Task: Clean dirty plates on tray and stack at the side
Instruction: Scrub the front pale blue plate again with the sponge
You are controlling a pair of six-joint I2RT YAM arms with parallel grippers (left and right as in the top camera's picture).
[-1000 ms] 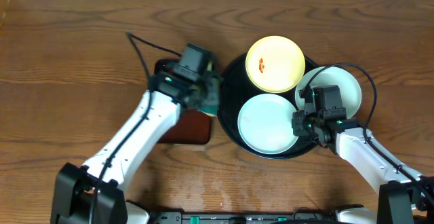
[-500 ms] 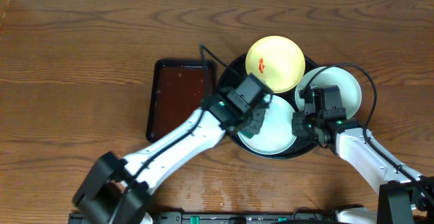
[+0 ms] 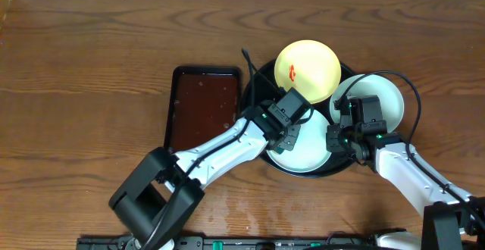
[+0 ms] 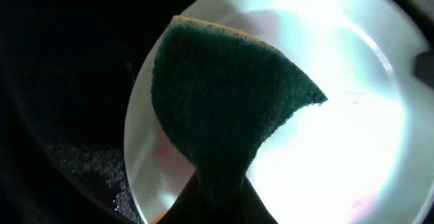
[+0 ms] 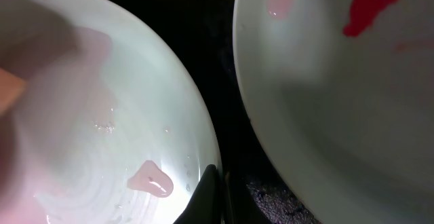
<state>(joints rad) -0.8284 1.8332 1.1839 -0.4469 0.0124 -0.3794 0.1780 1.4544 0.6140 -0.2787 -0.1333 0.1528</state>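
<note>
Three plates lie in the black tray [image 3: 255,91]: a pale yellow plate [image 3: 311,76] with a red smear at the back, a mint-white plate [image 3: 383,98] at the right, and a mint-white front plate [image 3: 307,150]. My left gripper [image 3: 289,135] is shut on a dark green sponge [image 4: 224,102], which hangs over the left part of the front plate [image 4: 339,142]. At that plate's right rim my right gripper [image 5: 215,187] is shut on the edge. In the right wrist view, a pink smear [image 5: 152,180] lies on the front plate [image 5: 88,108]. The right plate [image 5: 339,115] carries a red smear [image 5: 369,7].
A smaller brown rectangular tray [image 3: 201,110] lies just left of the black tray. Brown wood-grain tabletop [image 3: 83,91] spreads out to the left and behind. The left arm reaches across the black tray's front-left rim.
My left arm has swung right with the sponge, from the brown tray to over the front plate. My right gripper has closed on that plate's rim.
</note>
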